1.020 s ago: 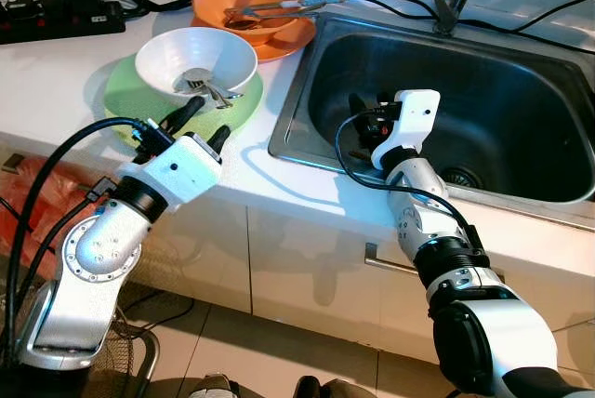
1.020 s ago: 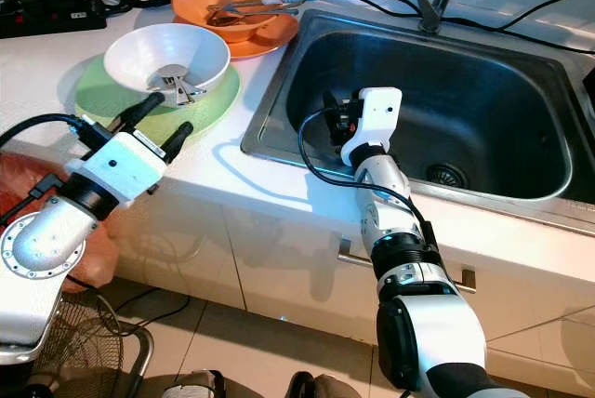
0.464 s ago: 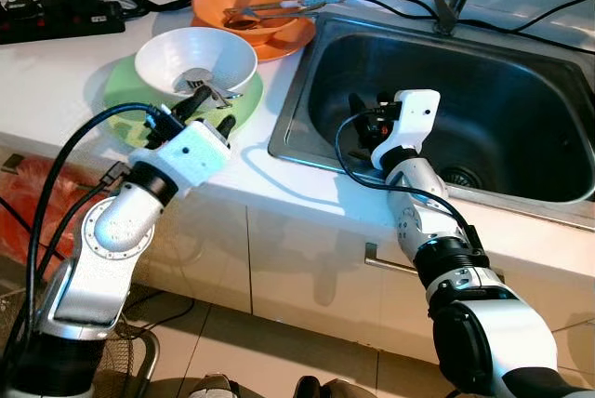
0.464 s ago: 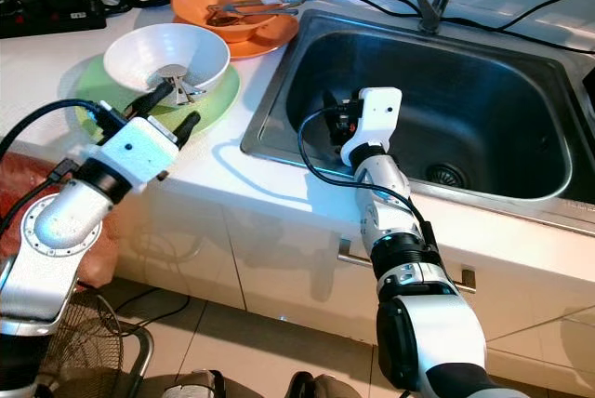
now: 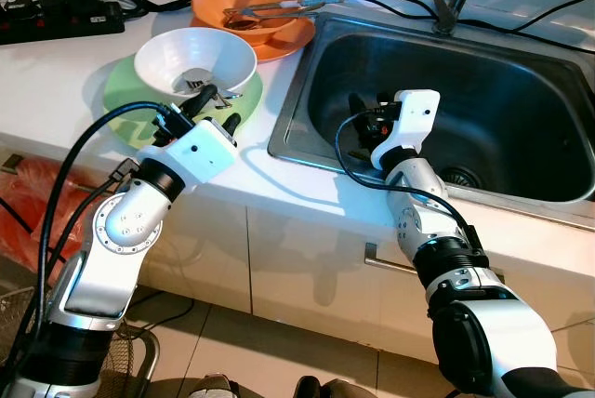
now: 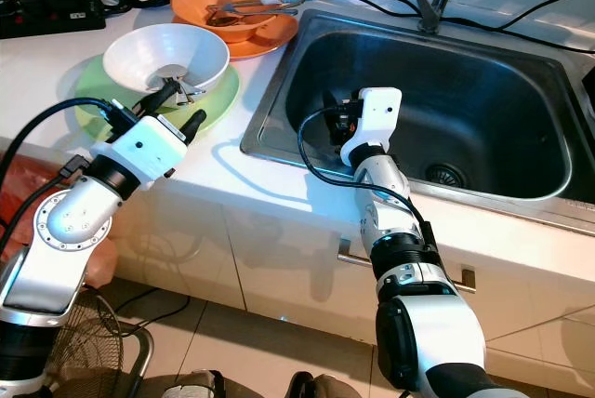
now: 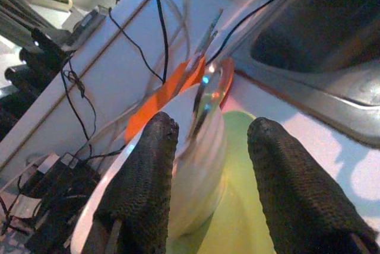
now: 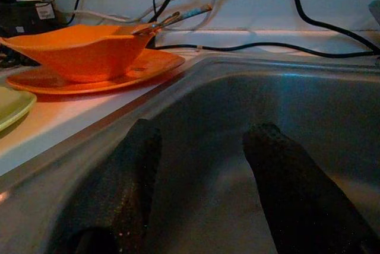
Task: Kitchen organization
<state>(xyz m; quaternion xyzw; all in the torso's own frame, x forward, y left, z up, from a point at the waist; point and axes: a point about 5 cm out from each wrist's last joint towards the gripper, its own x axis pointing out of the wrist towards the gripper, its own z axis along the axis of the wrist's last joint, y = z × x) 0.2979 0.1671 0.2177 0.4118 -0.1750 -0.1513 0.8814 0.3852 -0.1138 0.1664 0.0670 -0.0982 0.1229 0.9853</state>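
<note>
No legible text, label, brand, number or sign appears on any object (the pale tag (image 8: 43,12) on the far left equipment is too blurred to read).

White countertop (image 5: 56,72) with a stainless sink (image 5: 483,110) sunk into it on the right. Directly on the counter: a green plate (image 5: 125,100) near the front edge, an orange plate (image 5: 284,40) just behind it by the sink's corner, a black power strip (image 5: 56,17) at the far left, and a bunch of black cables (image 5: 372,3) along the back.
</note>
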